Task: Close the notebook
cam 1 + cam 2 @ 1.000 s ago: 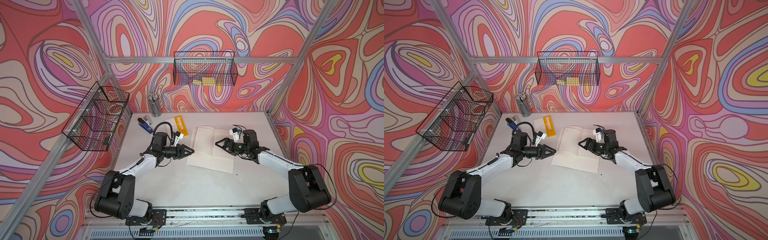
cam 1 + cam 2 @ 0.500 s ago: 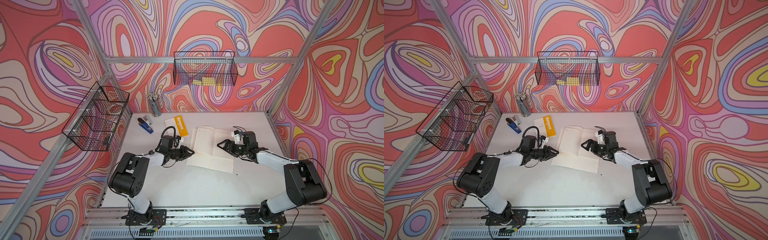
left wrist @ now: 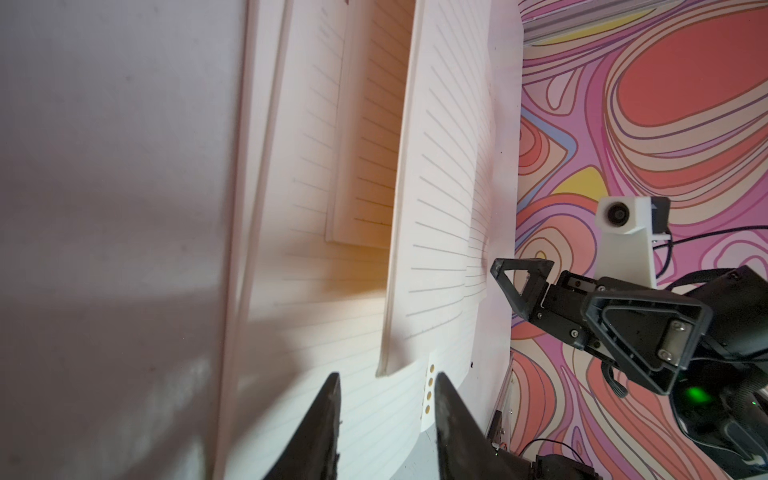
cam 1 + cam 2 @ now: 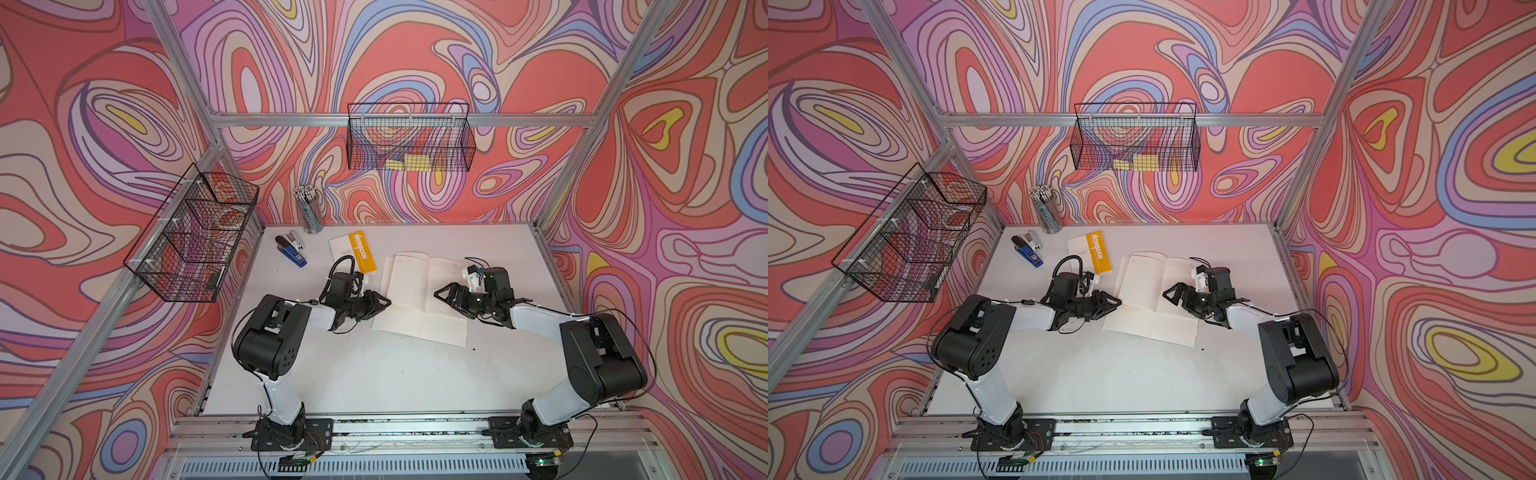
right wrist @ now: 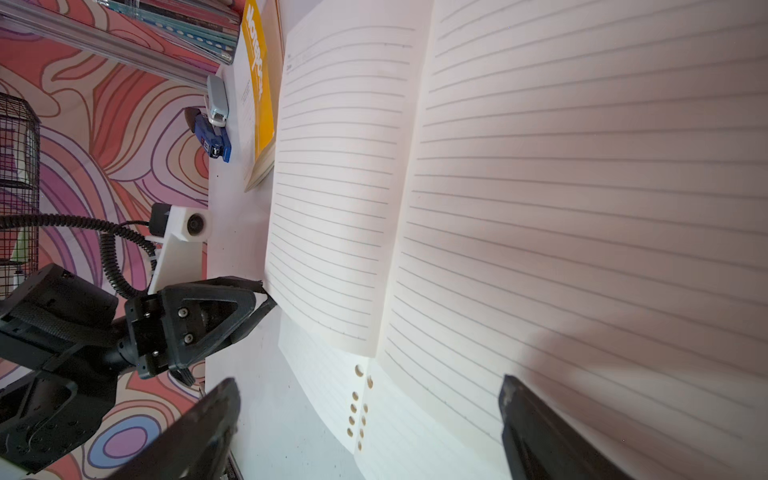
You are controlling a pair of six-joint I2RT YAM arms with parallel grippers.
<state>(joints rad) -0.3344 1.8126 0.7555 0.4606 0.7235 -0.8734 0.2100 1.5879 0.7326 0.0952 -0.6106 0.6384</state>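
The notebook (image 4: 415, 282) was seen lying open and flat on the table (image 4: 374, 374), over a loose punched sheet (image 4: 419, 328). The left gripper (image 4: 384, 301) was held low at the outer edge of the notebook's left page, its fingers (image 3: 324, 415) parted by a narrow gap with nothing seen between them; contact with the page could not be told. The right gripper (image 4: 442, 301) was poised over the notebook's right page, jaws spread wide and empty. A yellow pad (image 4: 360, 255) lay just beside the notebook's far left corner.

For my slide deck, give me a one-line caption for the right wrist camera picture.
Open right gripper poised over the open notebook, left gripper at the opposite page's edge, loose sheet beneath.
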